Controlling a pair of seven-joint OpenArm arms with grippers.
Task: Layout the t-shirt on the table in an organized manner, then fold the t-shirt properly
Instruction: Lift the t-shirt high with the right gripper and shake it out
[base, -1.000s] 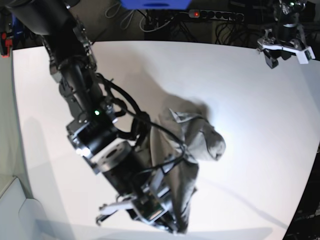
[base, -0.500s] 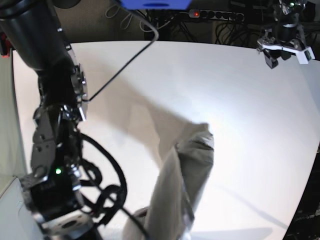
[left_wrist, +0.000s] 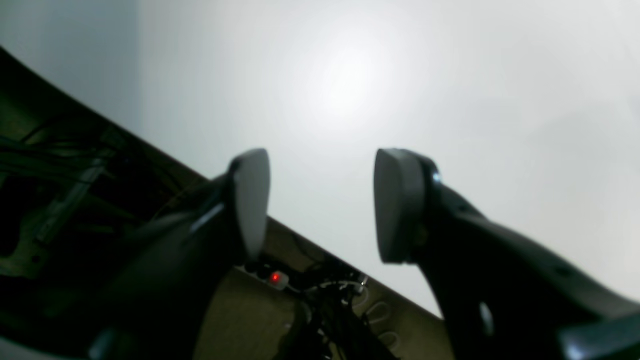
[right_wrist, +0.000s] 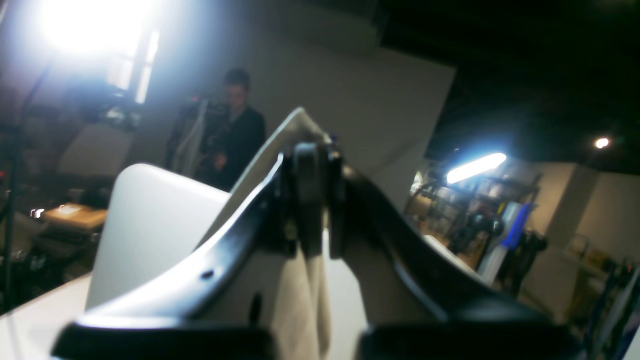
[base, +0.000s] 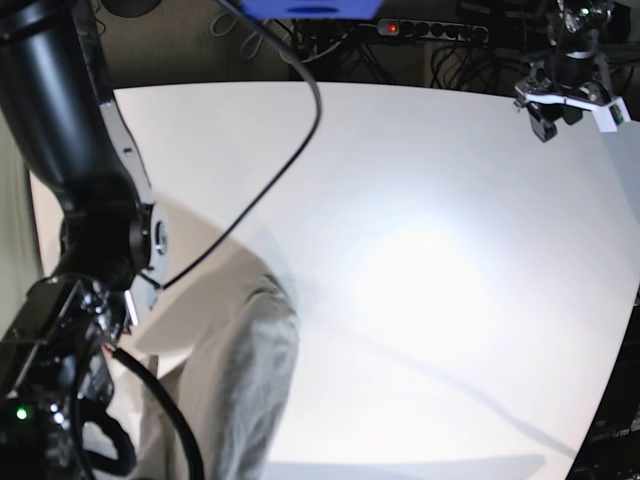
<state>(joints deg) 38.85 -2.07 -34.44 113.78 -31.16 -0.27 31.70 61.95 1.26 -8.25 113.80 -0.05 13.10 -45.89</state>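
The t-shirt (base: 240, 380), light grey-beige and wrinkly, hangs in a long bunch at the lower left of the base view, over the white table (base: 420, 230). In the right wrist view my right gripper (right_wrist: 311, 170) is shut on a fold of the t-shirt (right_wrist: 300, 300), and the cloth drops straight down from the jaws. The right arm (base: 90, 230) fills the left side of the base view and its gripper is hidden there. My left gripper (base: 570, 100) hovers at the table's far right corner. It stands open (left_wrist: 320, 205) with nothing between its fingers (left_wrist: 250, 200).
A power strip (base: 430, 30) with a red light and loose cables lie behind the table's far edge. The right arm's black cable (base: 290, 120) loops over the table. A person (right_wrist: 235, 135) stands in the background of the right wrist view.
The right arm has risen and swung left towards the camera, carrying the t-shirt off the middle of the table. The left gripper has stayed put.
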